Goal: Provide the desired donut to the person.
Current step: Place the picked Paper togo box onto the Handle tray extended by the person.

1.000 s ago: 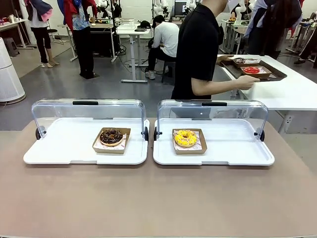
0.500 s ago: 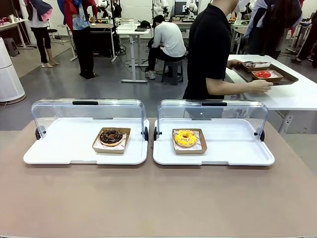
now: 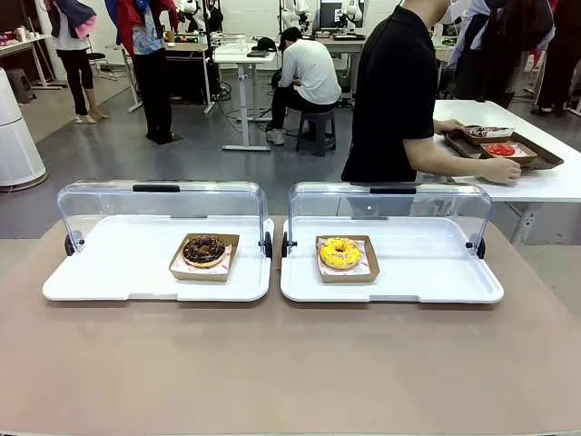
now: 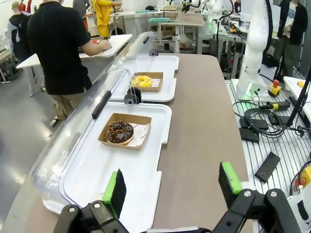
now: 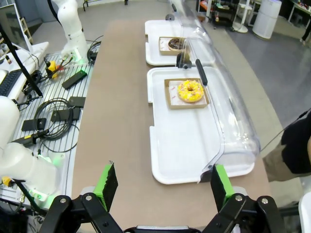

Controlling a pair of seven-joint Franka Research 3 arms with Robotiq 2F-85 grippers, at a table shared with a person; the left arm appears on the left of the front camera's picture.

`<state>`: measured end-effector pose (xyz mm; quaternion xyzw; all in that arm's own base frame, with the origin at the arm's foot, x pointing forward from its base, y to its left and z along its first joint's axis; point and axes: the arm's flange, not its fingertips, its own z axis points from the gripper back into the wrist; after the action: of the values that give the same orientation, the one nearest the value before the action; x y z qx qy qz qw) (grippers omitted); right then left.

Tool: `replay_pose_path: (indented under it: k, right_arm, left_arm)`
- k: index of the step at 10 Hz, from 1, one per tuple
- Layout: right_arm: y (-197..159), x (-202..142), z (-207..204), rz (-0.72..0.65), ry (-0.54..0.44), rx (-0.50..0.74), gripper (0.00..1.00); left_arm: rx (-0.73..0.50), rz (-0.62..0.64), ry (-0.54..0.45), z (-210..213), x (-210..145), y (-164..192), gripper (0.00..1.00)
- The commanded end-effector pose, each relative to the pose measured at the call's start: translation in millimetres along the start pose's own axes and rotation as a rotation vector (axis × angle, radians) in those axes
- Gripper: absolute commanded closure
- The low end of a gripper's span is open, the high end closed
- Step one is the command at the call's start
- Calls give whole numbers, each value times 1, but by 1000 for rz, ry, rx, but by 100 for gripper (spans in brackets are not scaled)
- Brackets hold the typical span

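Observation:
A chocolate donut (image 3: 204, 249) (image 4: 119, 132) lies in a brown paper tray on the left white tray (image 3: 109, 272). On the right white tray (image 3: 427, 268), a yellow-glazed donut (image 3: 339, 252) (image 5: 190, 91) sits in its own paper tray. Both clear lids are swung open. The person (image 3: 392, 91) in a black T-shirt stands beyond the table, turned to the right, hands on a brown tray (image 3: 501, 148) on a white side table. My left gripper (image 4: 170, 187) is open above the table's near end. My right gripper (image 5: 163, 183) is open too, with nothing between its fingers.
The brown tabletop (image 3: 290, 363) in front of the two trays is bare. The open lids (image 3: 162, 207) stand upright along the trays' far edges. Cables and boxes (image 5: 53, 111) lie on the metal platform beside the table. Other people stand farther back in the room.
The person has stepped to the right and lowered the brown tray with red and dark items onto the white side table. The donuts and white trays have not moved.

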<state>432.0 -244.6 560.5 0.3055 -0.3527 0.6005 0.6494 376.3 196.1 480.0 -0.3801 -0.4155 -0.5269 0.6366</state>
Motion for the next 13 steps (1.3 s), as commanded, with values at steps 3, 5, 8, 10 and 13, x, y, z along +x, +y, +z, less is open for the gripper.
replay_pose_path:
  k: [3,5,8,10,13]
  right_arm:
    - [2,0,-1,2,11,11,0]
    - [2,0,-1,2,11,11,0]
    - [2,0,-1,2,11,11,0]
    - [2,0,-1,2,11,11,0]
    - [2,0,-1,2,11,11,0]
  left_arm:
    - [17,-16,-11,-2,0,-2,0]
    - [17,-16,-11,-2,0,-2,0]
    - [17,-16,-11,-2,0,-2,0]
    - [17,-16,-11,-2,0,-2,0]
    - [17,-16,-11,-2,0,-2,0]
